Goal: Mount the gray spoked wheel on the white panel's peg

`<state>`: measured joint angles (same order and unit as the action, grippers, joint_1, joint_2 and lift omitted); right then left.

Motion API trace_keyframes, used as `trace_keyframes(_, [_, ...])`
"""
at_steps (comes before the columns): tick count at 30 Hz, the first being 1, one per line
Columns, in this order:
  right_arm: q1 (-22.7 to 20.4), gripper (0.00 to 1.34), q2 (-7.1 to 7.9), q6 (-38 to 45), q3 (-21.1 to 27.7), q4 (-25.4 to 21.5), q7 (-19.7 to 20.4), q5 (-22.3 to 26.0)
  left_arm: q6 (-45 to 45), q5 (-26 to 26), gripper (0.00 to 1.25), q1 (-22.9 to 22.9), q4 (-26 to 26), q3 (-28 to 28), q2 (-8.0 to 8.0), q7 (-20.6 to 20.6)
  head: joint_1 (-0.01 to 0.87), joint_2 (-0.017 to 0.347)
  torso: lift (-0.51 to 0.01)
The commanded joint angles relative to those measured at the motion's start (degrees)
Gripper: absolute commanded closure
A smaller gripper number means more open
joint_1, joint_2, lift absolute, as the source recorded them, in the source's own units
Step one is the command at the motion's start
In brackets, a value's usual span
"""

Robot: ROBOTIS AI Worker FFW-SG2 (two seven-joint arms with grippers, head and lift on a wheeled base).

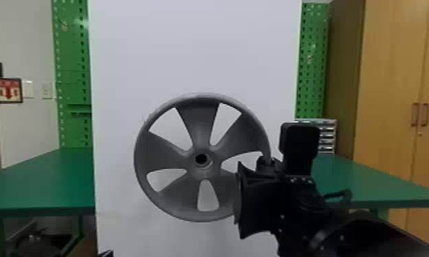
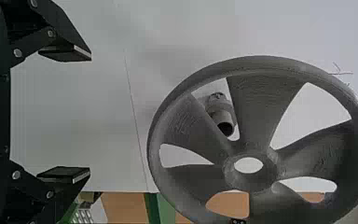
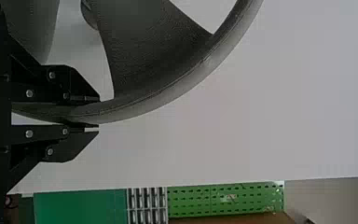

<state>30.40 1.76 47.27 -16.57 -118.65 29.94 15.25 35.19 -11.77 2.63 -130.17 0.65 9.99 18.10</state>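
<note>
Where right gripper (image 1: pixel 238 194) clamps (rim (image 3: pixel 121 111)), wheel (image 1: pixel 199 119) hangs

The gray spoked wheel (image 1: pixel 203 172), five-spoked around a central hub hole, is held upright by its rim between the fingers of the right gripper (image 1: pixel 238 196), before the upright white panel (image 1: pixel 190 51). Through a spoke gap, the gray, hollow-ended peg (image 2: pixel 222 114) is seen behind; the hub's dark center is possibly its end.
</note>
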Motion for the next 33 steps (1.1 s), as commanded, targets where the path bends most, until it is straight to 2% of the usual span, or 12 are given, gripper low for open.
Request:
trace_keyframes(1, [0.01,1.30,0.00,-0.16,0.05,0.00,0.03,-0.05,0.05,0.00,0.39,0.00,0.00,0.05,0.03,0.00,0.123,-0.008,-0.405])
trace_keyframes(17, [0.01,1.30,0.00,-1.74,0.22,0.97,-0.05,-0.13,0.05,-0.27,0.39,-0.08,0.09,0.14,0.11,0.00,0.123,-0.008,-0.405])
trace_keyframes(33, [1.50,1.30,0.09,-5.25,1.54,5.98,-0.14,2.77,0.05,-0.36,0.38,-0.26,0.18,0.23,0.29,0.00,0.123,-0.008,-0.405])
